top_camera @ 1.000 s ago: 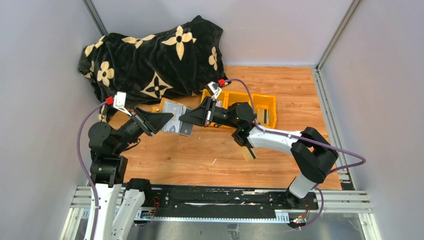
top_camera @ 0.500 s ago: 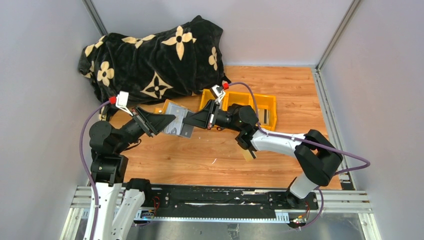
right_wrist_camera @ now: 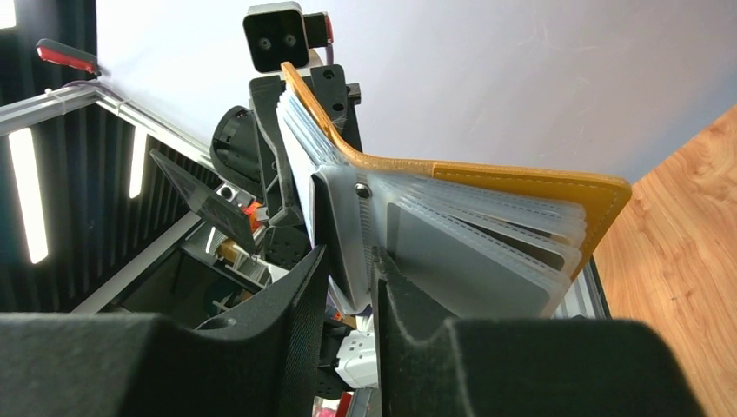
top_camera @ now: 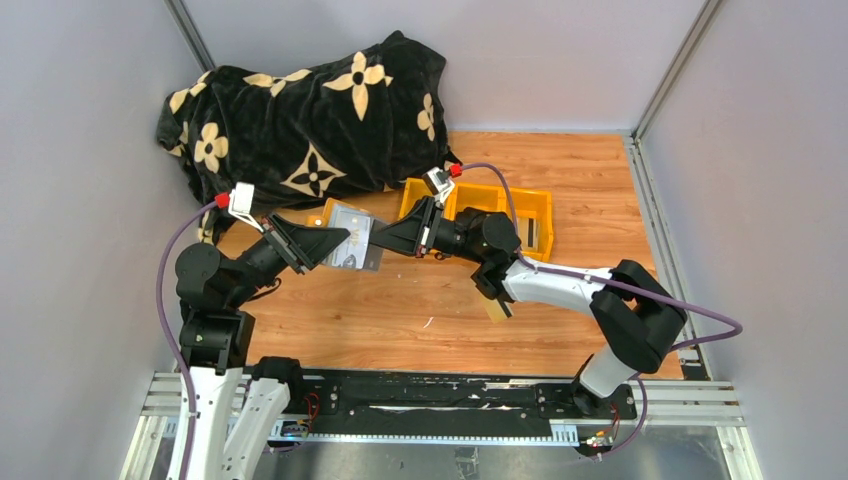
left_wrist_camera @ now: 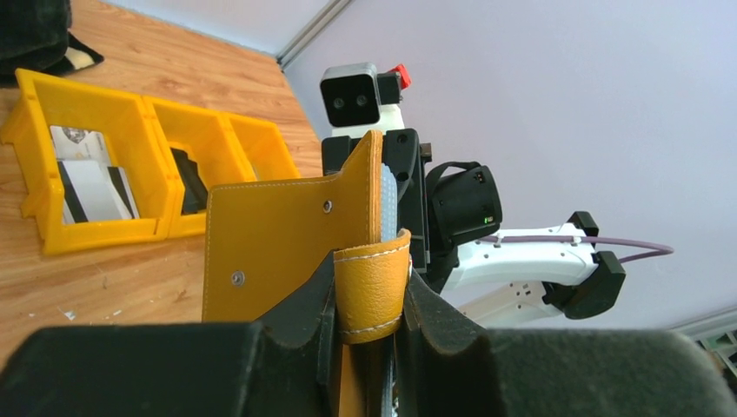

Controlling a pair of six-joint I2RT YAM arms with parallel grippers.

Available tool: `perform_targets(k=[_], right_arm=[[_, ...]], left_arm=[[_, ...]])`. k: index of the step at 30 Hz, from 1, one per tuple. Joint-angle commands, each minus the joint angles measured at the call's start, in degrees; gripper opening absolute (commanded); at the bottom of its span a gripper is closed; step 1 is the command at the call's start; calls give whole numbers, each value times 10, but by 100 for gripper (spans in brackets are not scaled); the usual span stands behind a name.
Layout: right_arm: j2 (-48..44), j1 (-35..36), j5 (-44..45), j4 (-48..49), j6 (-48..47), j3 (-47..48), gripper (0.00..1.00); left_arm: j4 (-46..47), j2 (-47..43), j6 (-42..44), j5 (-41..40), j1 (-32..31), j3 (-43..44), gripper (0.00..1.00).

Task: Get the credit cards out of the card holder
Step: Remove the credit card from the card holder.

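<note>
Tan holder (left_wrist_camera: 269, 243) btwn L tool (left_wrist_camera: 369, 323) / R tool (right_wrist_camera: 349, 268)

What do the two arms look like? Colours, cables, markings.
The left arm and right arm match: black joints, white links, black wedge-shaped jaws. A purple cable runs along each to a pale wrist camera with a red tab. One right-arm joint shows a green light.

Noting a black blanket (top_camera: 310, 110) with tan flowers, heaped at the far left of the wooden table (top_camera: 400, 315) — yellow three-part bin (top_camera: 530, 203) near its right edge.
</note>
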Motion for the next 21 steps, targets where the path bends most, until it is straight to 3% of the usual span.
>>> perform_targets(k=[1, 10, 15, 21], right_arm=[[6, 3, 3, 43, 13, -1, 31], [16, 7, 16, 76, 44, -27, 27], [-7, 6, 28, 30, 23, -43, 34], [-7, 7, 13, 42, 24, -13, 45]], left_arm=[[39, -10, -13, 23, -6, 30, 0], [33, -10, -14, 26, -6, 41, 0], [34, -8, -18, 28, -6, 49, 0], [32, -7, -19, 27, -7, 52, 0]])
